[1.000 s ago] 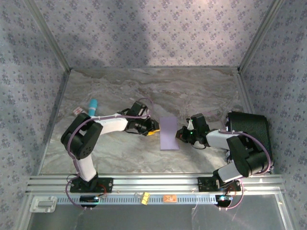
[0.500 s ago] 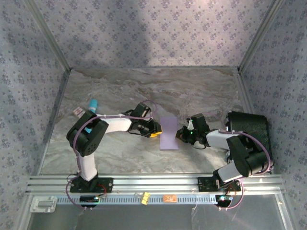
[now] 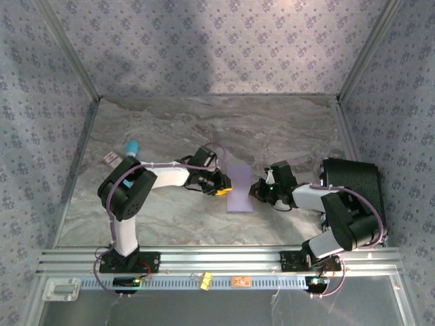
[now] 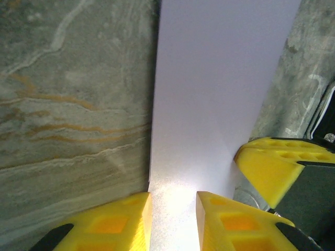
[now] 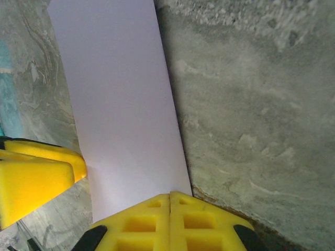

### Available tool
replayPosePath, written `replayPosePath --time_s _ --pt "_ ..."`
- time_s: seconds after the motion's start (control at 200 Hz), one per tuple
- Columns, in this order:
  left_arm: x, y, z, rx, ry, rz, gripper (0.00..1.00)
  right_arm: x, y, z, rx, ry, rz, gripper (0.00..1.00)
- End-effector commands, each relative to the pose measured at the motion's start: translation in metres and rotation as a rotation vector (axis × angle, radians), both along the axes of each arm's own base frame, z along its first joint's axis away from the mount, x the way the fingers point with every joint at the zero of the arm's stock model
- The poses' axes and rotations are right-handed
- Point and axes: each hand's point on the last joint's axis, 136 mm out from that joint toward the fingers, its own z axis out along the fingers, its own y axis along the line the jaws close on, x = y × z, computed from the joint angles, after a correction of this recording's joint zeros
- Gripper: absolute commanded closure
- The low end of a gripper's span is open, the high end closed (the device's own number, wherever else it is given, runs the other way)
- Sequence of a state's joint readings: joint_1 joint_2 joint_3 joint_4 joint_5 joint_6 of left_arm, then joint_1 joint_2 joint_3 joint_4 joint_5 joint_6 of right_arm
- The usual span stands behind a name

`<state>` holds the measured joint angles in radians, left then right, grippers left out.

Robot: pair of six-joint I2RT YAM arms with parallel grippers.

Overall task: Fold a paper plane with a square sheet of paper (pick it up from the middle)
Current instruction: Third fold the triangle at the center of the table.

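Though both wrist views cut it off, table [image 3: 285,129]: grey marbled top, its 6 o'clock edge behind the arm bases.
Black case [image 3: 353,183]: at the table's 3 o'clock edge, partly covered by the right arm.
Paper sheet [image 3: 239,190]: lavender, flat near the table's middle, a narrow rectangle with its long sides running 12 to 6; one layer or folded, unclear.
Left gripper [image 4: 174,201]: at the sheet's 9 o'clock edge, fingers a narrow gap apart over the paper; glare hides any contact.
Right gripper [image 5: 170,201]: at the sheet's 3 o'clock edge, fingertips pressed together; the paper's edge disappears under them, so a pinch is unclear.
Teal object [image 3: 131,147]: toward 10 o'clock, half hidden by the left arm.
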<state>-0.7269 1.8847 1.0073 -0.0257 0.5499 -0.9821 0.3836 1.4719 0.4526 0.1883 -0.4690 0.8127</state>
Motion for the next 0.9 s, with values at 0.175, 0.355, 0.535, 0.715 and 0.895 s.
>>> replayPosePath --time_s 0.175,0.355,0.535,0.715,0.895 --pt "-0.003 0.003 0.001 0.027 -0.001 0.003 0.65 -0.018 -0.015 -0.021 -0.064 0.091 -0.019 0.94" --pt "-0.008 0.007 -0.004 0.029 0.010 0.006 0.65 -0.018 -0.016 -0.022 -0.067 0.089 -0.022 0.94" --pt "-0.009 -0.002 -0.003 0.001 0.018 0.000 0.67 -0.019 -0.016 -0.023 -0.065 0.090 -0.023 0.94" --pt "-0.009 0.006 -0.006 0.045 0.013 0.012 0.65 -0.019 -0.016 -0.023 -0.065 0.091 -0.024 0.94" --pt "-0.009 0.007 -0.006 0.062 0.006 0.012 0.63 -0.020 -0.016 -0.021 -0.062 0.085 -0.025 0.94"
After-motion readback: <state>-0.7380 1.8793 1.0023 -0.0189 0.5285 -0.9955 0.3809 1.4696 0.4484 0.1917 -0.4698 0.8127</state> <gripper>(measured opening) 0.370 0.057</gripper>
